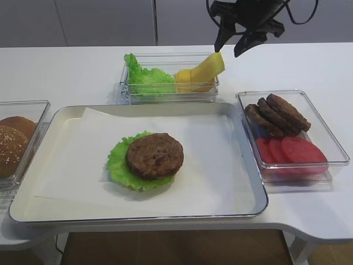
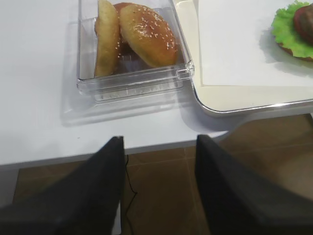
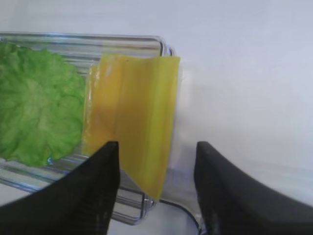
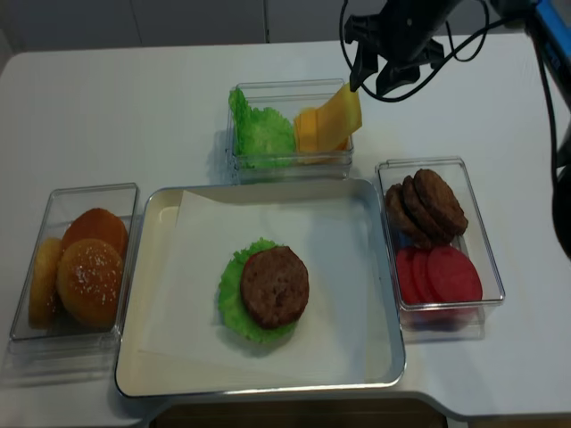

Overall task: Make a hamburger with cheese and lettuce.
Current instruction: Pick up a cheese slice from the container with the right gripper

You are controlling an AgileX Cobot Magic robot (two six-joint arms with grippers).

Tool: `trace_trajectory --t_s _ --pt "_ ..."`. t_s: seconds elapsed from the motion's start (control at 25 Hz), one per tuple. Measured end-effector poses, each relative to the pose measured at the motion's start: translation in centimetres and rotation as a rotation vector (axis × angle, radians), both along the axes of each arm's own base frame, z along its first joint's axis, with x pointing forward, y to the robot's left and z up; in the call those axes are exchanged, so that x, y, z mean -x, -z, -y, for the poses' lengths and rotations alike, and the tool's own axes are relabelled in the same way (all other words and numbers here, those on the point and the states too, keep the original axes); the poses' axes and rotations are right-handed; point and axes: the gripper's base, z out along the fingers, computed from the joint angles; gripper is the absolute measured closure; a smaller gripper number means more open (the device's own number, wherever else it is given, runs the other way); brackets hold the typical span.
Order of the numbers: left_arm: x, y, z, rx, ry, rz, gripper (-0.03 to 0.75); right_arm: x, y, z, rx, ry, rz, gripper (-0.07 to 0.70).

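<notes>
**White table, cheese above its box**

White table [image 1: 66, 72] carries a tray [image 1: 33, 204]; the hamburger [image 1: 149, 159] lies at its centre. Behind the tray, the right gripper [image 1: 236, 44], jaws apart, hangs over the leaning cheese [image 1: 207, 69]. Left gripper [image 2: 159, 161]: jaws apart.

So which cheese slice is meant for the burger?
Find the clear box behind the tray, holding green leaves and yellow slices. The cheese is the single thin slice propped up over the box's right end, below the open right tool, not the flat pile beneath.
</notes>
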Motion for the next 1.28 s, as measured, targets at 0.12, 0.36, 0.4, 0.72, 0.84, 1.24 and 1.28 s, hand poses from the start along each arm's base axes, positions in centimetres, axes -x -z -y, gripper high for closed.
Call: trace_trajectory --t_s 0.12,0.36,0.4,0.72,0.84,1.24,1.28 --pt "0.0 0.0 0.0 0.0 0.0 0.0 0.363 -0.5 0.8 -0.1 0.003 -0.004 -0.007 0.24" --pt "0.0 0.0 0.0 0.0 0.0 0.0 0.363 -0.7 1.2 -0.4 -0.022 -0.023 -0.011 0.241" --pt "0.0 0.0 0.0 0.0 0.0 0.0 0.363 -0.7 1.2 -0.4 -0.029 -0.024 -0.012 0.241" --pt "0.0 0.0 0.0 0.0 0.0 0.0 0.363 -1.2 2.6 -0.7 -0.033 -0.025 -0.025 0.241" --pt "0.0 0.0 0.0 0.0 0.0 0.0 0.363 -1.3 2.6 -0.7 -0.035 -0.02 -0.014 0.241" --pt "0.0 0.0 0.0 0.0 0.0 0.0 0.363 -1.4 2.6 -0.7 -0.034 -0.018 -0.007 0.241" --pt "0.0 0.0 0.0 0.0 0.0 0.0 0.363 -1.4 2.6 -0.7 -0.034 -0.018 -0.007 0.241"
